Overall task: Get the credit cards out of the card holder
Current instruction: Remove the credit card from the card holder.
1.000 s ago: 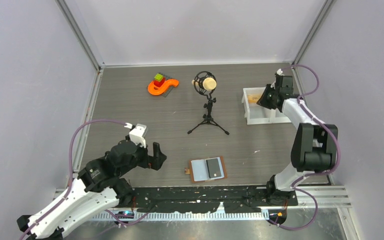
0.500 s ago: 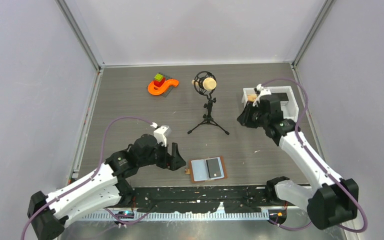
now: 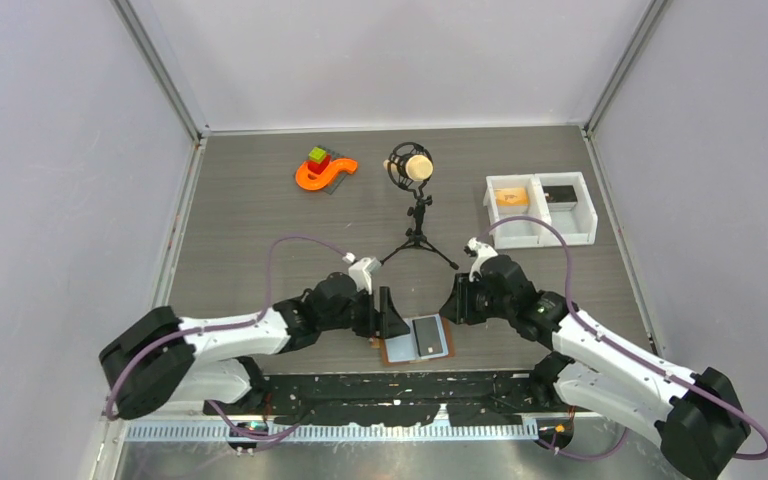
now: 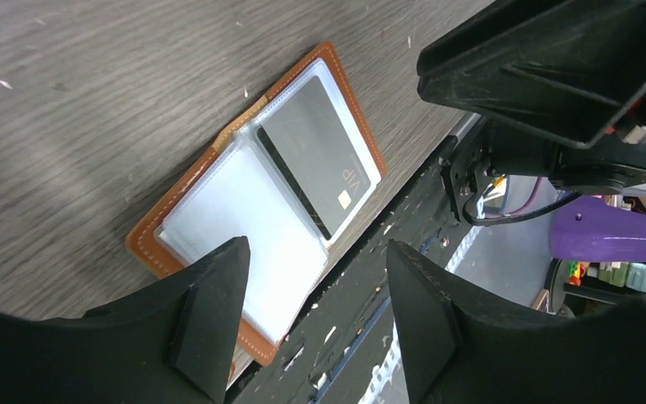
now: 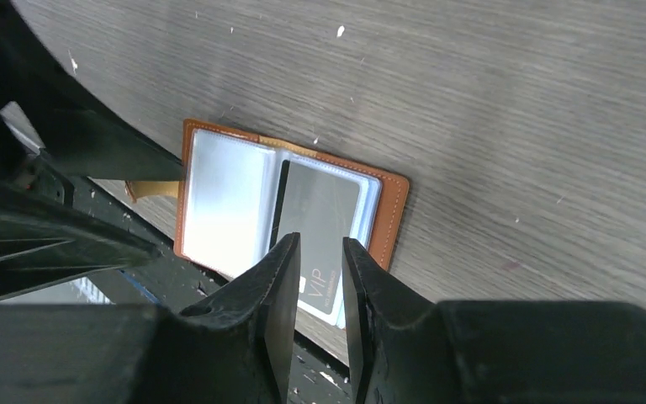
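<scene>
**Open card holder between two claws at the counter's near edge**

The brown leather bifold card holder (image 3: 417, 339) lies flat and open, with a clear pocket on each side. The right pocket holds a dark grey card (image 5: 324, 223) printed "VIP". The left claw (image 3: 388, 315), spread and holding nothing, sits just beside its tab edge. The right claw (image 5: 320, 244), fingers narrowly parted and also holding nothing, hovers over the card side. Beyond the claws stand a black tripod microphone (image 3: 415, 200), a white two-compartment bin (image 3: 588, 205) and an orange curved toy (image 3: 320, 172).
</scene>
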Available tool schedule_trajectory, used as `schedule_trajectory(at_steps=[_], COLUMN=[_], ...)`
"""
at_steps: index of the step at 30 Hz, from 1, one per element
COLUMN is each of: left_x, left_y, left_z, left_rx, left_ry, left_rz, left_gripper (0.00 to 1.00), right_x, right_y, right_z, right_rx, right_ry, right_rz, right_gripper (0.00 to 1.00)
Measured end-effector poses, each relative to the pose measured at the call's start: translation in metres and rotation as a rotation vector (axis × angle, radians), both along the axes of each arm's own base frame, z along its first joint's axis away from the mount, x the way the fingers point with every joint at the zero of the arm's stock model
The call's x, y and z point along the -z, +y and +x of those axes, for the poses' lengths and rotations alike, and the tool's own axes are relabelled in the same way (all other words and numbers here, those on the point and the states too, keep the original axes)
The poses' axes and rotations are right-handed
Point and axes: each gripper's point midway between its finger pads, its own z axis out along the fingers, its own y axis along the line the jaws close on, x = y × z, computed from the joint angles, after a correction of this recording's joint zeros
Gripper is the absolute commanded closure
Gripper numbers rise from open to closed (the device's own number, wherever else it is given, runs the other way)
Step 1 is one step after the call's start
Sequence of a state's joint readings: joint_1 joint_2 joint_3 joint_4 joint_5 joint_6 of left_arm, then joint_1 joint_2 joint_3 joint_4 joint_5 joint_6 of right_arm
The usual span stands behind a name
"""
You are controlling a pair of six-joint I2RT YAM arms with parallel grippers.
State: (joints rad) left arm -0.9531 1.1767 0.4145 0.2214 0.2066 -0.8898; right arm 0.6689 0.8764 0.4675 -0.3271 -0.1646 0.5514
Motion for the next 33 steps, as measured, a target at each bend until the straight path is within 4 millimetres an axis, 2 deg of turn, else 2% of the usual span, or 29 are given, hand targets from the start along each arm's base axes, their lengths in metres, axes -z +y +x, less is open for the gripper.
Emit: schedule_trajectory(at_steps=[6,13,27,33], left_x=[0.022,0.026,0.040,0.043], left_y=[-0.021,-0.032,-0.037,-0.042], left_z=[-0.002,0.007,0.006,0.007], left_rx=[0.009,-0.022,-0.034,-0.033], left_ry=[0.050,0.057,0.078,0.078], left_rz=[-0.003,-0.042,-0.066,-0.085], left_gripper=[0.45,0.48,0.50,0.51], right_x=[0.013,0.025,0.033,0.045], right_y=[0.004,0.008,0.015,0.013], right_z=[-0.014,-0.026,-0.032,-0.036], right_rx=[-0.032,-0.071,-0.094,-0.082], right_ry=[0.027,0.061,0.077,0.107], right_rz=[0.039,0.072,0.116,0.113], right_gripper=[0.68,0.69,0.69,0.71])
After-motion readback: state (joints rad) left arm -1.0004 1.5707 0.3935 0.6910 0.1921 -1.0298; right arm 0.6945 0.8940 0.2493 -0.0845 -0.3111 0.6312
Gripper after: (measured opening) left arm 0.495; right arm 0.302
